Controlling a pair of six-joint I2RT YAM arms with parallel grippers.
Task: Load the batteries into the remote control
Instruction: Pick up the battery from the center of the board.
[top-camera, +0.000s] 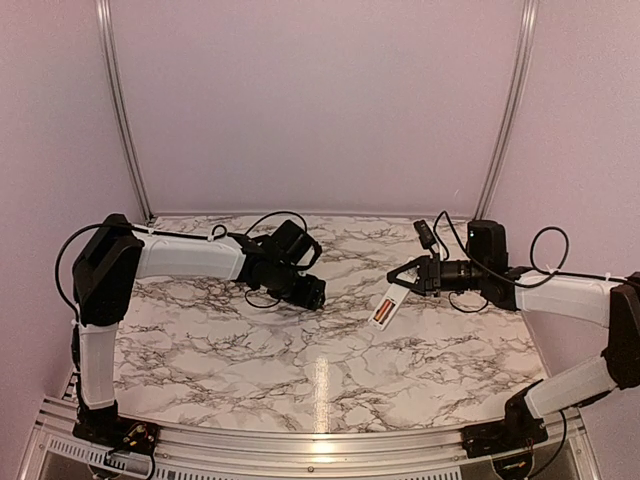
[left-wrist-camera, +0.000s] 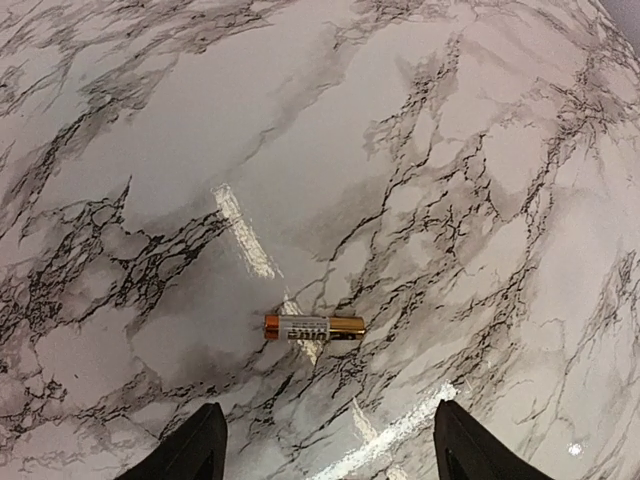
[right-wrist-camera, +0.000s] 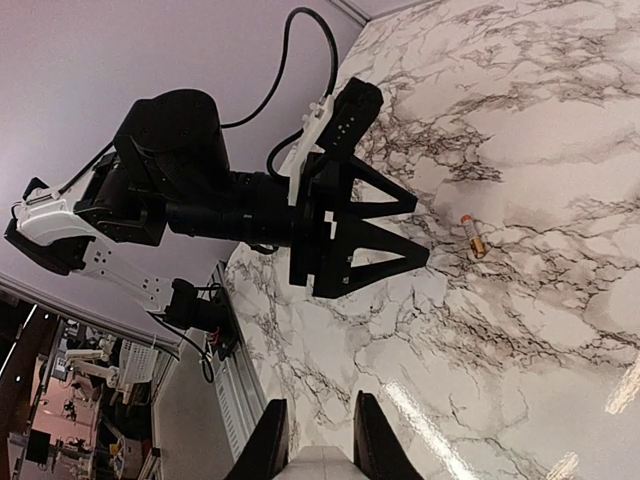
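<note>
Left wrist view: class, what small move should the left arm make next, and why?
Probably lower the left gripper onto the battery, ready to close. Its fingers stand open above the table, and the battery lies flat and untouched just ahead of the gap between them. The right gripper holds the remote control off to the side.

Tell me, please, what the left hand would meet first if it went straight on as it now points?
Probably the battery lying on the marble table, just ahead of the open left hand; depth is unclear, so the table might come first.
</note>
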